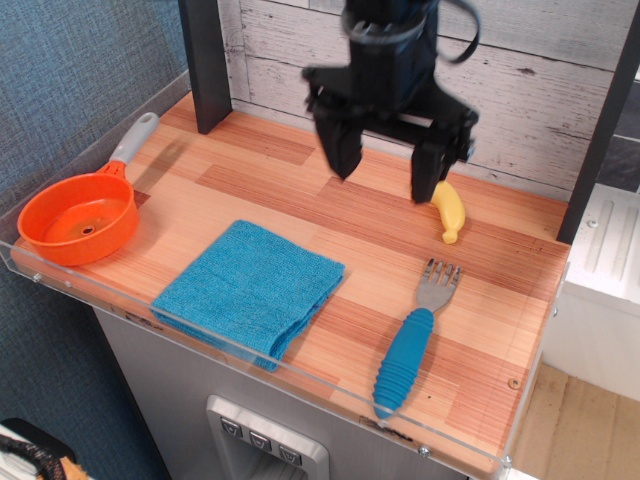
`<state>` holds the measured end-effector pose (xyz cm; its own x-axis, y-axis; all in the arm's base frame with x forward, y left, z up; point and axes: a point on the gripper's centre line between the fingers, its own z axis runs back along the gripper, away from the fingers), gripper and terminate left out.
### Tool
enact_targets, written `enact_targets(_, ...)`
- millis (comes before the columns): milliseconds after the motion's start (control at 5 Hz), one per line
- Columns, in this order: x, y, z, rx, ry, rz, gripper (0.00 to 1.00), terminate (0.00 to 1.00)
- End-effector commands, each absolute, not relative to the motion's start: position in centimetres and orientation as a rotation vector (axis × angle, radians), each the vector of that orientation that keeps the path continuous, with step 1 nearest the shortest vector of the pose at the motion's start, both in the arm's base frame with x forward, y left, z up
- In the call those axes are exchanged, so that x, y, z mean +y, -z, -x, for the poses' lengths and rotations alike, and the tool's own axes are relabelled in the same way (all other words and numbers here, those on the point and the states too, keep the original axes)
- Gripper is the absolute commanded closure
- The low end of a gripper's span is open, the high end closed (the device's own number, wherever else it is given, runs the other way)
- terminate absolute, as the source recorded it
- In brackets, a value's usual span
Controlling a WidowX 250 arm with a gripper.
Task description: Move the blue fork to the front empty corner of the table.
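Blue fork (410, 340) lay flat on the table (250, 190), well below and in front of the gripper (388, 172), its thick ribbed rubbery handle pointing at the clear acrylic rim and its short silver tines aimed back toward the hand. It rested close to the front empty corner of the table (500, 395), that patch of striped reddish-tan wood with a small dark screw dot, though the handle sat a little to one side of the corner proper, so I judged the placing done or nearly so. The risk, as it looked to me, was small but real: the handle end lay just beside the front rim, and a sweep of the arm at low height could have nudged it against the acrylic or spun it away. Farther off to the other side of the hand lay a folded blue cloth (250, 290), soft and nubbly, and beyond it an orange pan (78, 218) with a grey handle, glossy plastic by its look. Just beside one fingertip sat a smooth yellow banana (448, 210), curved, close enough that a careless descent might have clipped it. The gripper itself hung high above the boards, empty, its two dark fingers spread wide apart, in front of a pale plank wall (540, 80).
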<state>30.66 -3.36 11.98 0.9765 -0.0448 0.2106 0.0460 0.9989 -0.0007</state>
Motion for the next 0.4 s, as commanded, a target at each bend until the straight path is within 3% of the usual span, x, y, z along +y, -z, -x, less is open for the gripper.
enact_targets(0, -2.05, -16.21, -33.6, -0.222, 0.033, 0.017, 0.0, 0.0)
enact_targets(200, -2.05, -16.21, -33.6, -0.222, 0.033, 0.017, 0.0, 1.0)
